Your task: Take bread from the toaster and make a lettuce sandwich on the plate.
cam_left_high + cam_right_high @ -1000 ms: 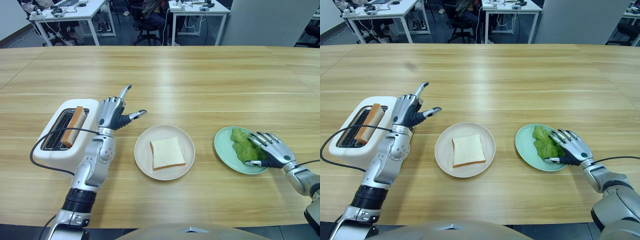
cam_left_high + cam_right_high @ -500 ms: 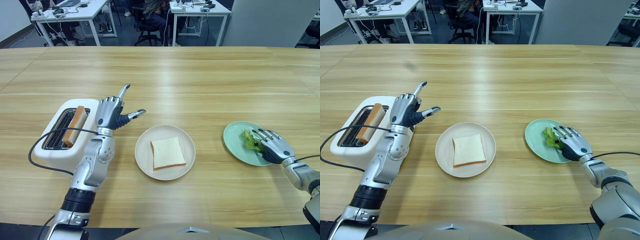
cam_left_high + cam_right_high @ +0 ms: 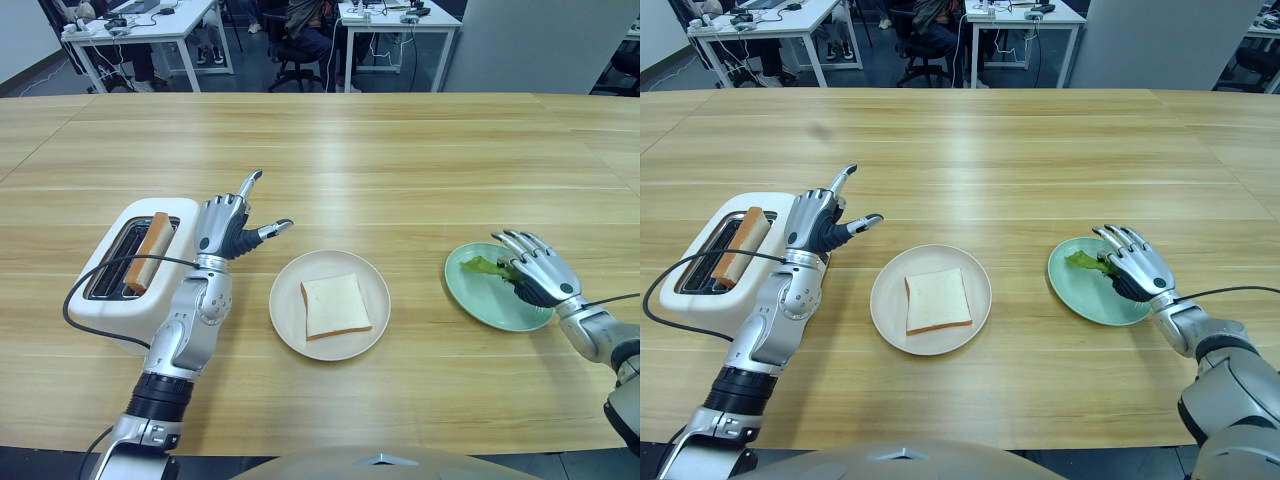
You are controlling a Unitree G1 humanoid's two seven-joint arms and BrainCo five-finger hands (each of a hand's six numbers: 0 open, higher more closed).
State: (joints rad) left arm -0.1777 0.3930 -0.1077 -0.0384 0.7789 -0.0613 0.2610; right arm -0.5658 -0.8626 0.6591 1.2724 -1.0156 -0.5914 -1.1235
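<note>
Right hand [image 3: 535, 272]: a second ago it lies flat on the lettuce [image 3: 478, 265], spread over the green plate [image 3: 482, 302]. Now the leaf is bunched, its tip sticking out on the left of the hand, apparently pinched against the palm, and the hand has risen slightly. The green plate has slid a little to the right.

Left hand [image 3: 225, 225]: unchanged, loosely open beside the toaster [image 3: 176, 215], holding nothing.

One slice [image 3: 335, 305] lies on the white plate [image 3: 285, 312]; a second slice [image 3: 150, 250] stands in the toaster.

Reading: lettuce pickup under way, with the carry to the slice on the white plate next.
</note>
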